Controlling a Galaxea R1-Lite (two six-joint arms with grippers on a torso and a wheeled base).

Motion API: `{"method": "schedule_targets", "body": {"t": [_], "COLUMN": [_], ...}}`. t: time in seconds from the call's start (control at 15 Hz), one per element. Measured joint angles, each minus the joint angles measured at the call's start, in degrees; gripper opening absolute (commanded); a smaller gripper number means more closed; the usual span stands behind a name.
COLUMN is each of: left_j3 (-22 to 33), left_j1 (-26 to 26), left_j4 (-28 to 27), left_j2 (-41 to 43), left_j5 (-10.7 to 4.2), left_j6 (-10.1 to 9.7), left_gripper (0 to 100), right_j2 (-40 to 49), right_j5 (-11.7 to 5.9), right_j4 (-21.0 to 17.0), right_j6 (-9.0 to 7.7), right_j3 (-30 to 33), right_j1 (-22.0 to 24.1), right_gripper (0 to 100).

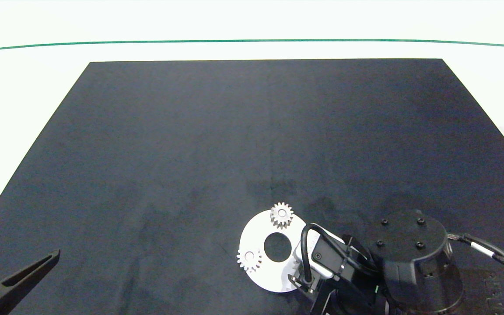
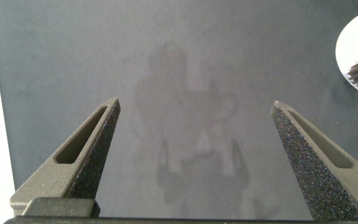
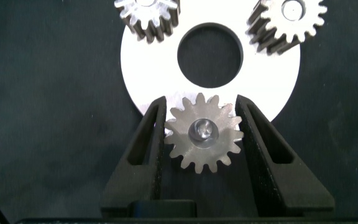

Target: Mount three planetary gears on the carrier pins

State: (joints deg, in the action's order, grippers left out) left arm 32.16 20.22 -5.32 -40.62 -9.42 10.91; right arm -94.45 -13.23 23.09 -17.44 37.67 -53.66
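On the white disc [image 1: 252, 232], near the front edge of the black mat [image 1: 190, 144], two gears [image 1: 281, 215] already sit on their pins, one at the far rim and one at the left rim [image 1: 249, 259]. At the disc's right rim, the right claw [image 3: 202, 124] pinches the third gear [image 3: 202, 132] between its fingers; a pin tip [image 3: 202, 130] shows through the gear's centre hole, so the gear appears aligned but not yet seated. What remains, by this evidence, is seating and release. Well to the left of the disc, the left claw [image 2: 194, 112] is parked with fingers spread, holding nothing.
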Motion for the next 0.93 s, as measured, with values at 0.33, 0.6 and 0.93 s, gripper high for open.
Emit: {"method": "schedule_targets", "body": {"t": [0.33, 0.6, 0.93], "left_j3": [0.00, 0.00, 0.00], "left_j1": [0.00, 0.00, 0.00], "left_j4": [-0.02, 0.00, 0.00], "left_j2": [0.02, 0.02, 0.02], "left_j5": [0.00, 0.00, 0.00], "left_j6": [0.02, 0.02, 0.00], "left_gripper": [100, 100, 100], "right_j2": [-0.11, -0.48, -1.00], "right_j5": [-0.16, 0.02, 0.11], "right_j4": [-0.29, -0.05, 0.22], "right_j6": [0.00, 0.09, 0.09], "right_j3": [-0.27, 0.01, 0.87], "right_j1": [0.33, 0.68, 0.74], "right_gripper": [7, 7, 7]}}
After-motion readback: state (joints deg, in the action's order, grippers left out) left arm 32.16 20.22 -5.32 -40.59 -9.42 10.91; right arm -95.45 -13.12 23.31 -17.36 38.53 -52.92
